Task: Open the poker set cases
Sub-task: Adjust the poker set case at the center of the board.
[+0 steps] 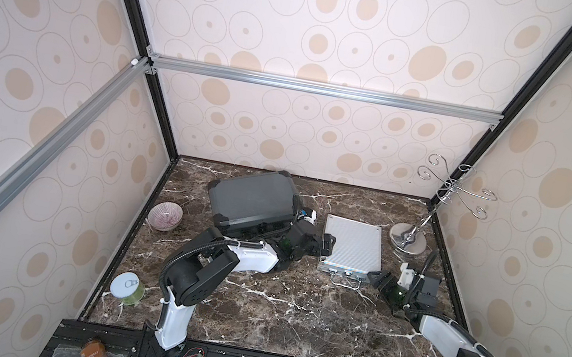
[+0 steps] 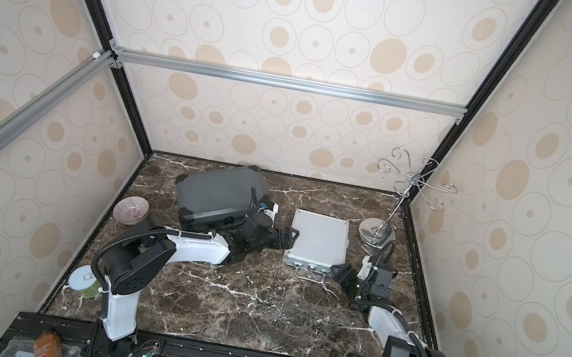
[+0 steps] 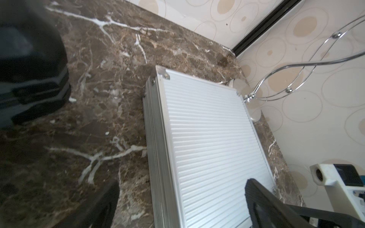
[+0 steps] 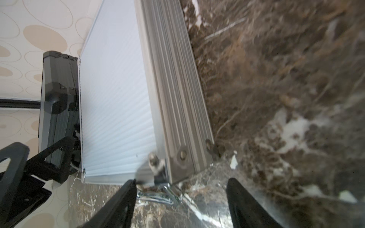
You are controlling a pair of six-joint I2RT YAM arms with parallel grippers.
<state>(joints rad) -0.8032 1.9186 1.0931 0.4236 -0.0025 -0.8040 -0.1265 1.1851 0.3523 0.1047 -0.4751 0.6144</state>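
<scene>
Straddling: left gripper [image 1: 327, 243], jaws wide apart and empty, at the 9 o'clock edge of the silver case [image 1: 353, 241] (one finger [image 3: 262, 199] over its ribbed lid) | right gripper [image 1: 379, 278], jaws apart, empty, at the case's 5 o'clock corner beside the handle [image 1: 345, 283] | silver case shut, 2 o'clock on table [image 1: 272, 312] | dark case [image 1: 253, 199] shut, 11 o'clock

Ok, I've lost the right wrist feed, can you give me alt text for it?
The closed silver ribbed case lies flat on the marble table, its near corner just ahead of the right gripper, which is open and holds nothing. The dark grey case shows beyond it, with the left gripper at that far side.
</scene>
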